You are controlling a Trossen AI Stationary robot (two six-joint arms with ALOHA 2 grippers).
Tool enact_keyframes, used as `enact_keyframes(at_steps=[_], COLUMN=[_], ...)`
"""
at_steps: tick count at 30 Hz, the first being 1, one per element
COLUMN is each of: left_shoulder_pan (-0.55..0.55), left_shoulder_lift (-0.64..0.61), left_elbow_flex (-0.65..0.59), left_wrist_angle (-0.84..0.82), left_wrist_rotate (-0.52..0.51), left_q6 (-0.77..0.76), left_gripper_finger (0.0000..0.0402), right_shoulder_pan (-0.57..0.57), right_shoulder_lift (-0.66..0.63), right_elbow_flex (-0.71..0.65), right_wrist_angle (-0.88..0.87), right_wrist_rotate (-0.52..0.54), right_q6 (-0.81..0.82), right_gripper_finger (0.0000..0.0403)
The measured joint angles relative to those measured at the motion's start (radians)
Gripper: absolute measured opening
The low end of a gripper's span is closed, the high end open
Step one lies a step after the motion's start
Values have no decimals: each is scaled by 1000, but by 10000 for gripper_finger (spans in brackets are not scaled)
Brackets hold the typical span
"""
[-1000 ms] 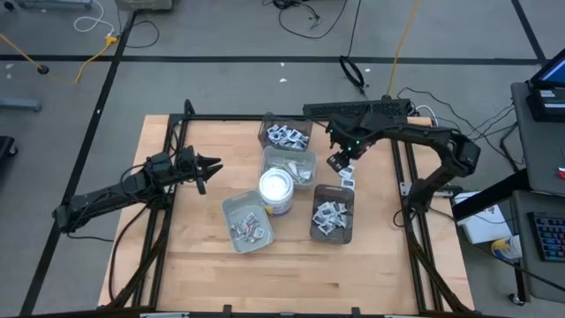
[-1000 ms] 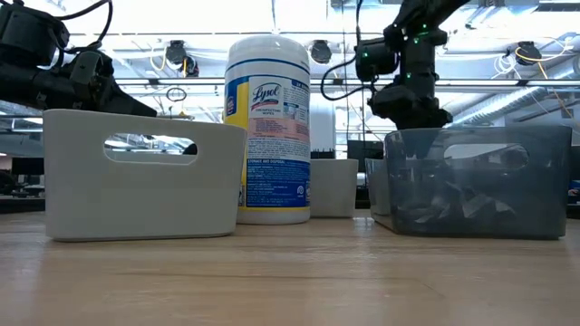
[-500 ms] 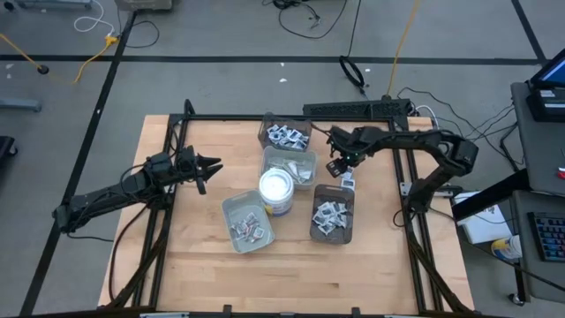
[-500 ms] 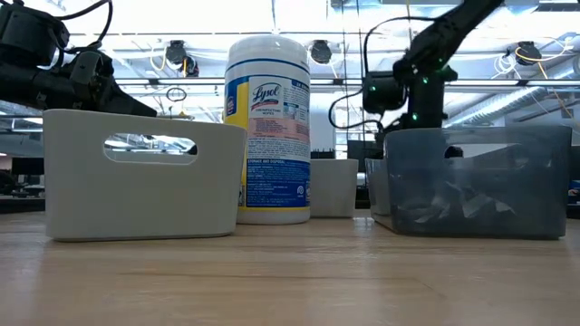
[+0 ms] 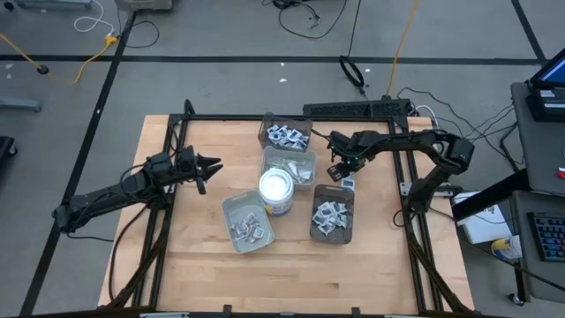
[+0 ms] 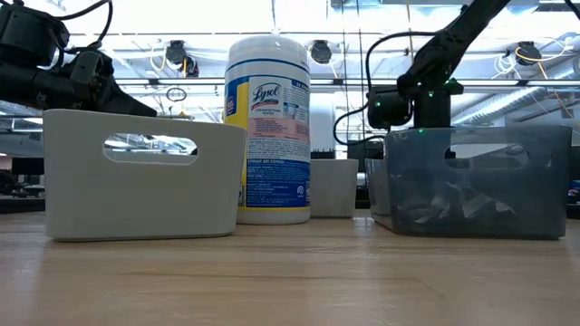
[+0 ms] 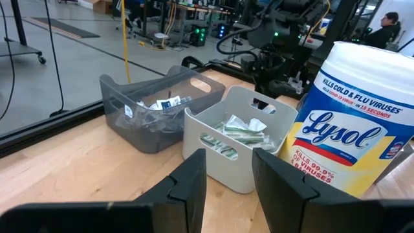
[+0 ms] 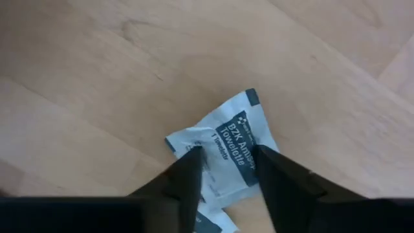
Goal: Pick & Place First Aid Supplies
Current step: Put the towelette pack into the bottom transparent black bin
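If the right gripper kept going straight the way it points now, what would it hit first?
Probably the white towelette packet lying on the table: the right gripper points down at it, open fingers either side. How near is unclear.

The counter point(image 8: 97, 58) is pale, matt grained wood; the white packet point(image 8: 226, 152) looks crinkled and papery; the tub point(image 7: 352, 145) has a glossy printed label.

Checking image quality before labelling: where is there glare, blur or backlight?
Low view: bright ceiling lights behind silhouette the right gripper. Right wrist view: packet print readable, fingers blurred. Left wrist view: tub sharp, fingers soft. High view: even light.
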Motion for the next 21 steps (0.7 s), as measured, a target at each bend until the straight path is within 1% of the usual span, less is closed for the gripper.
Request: enact_keyframes(at_steps=[3, 7, 8, 10, 14, 21], left_shoulder_pan=[0, 0, 0, 0, 0, 0], left_shoulder_lift=[0, 0, 0, 0, 0, 0], left_elbow_flex=[0, 0, 0, 0, 0, 0], left_wrist_angle=[0, 0, 0, 0, 0, 0], left_wrist_rotate=[0, 0, 0, 0, 0, 0], left_q6=[0, 0, 0, 0, 0, 0], left_gripper_finger=[129, 129, 129, 129, 129, 129], right_shoulder_pan=[0, 1, 0, -1, -2, 0], right_shoulder_lift=[0, 2, 3, 7, -6, -10], right_elbow_flex=[-1, 8, 17, 46, 138, 317], right_wrist_angle=[10, 8, 0, -22, -105, -359], right_wrist_rotate=[-3, -4, -2, 4, 11, 1], right_q6=[-1, 0, -1, -13, -55, -162], right_gripper_finger=[112, 33, 19, 15, 25, 8])
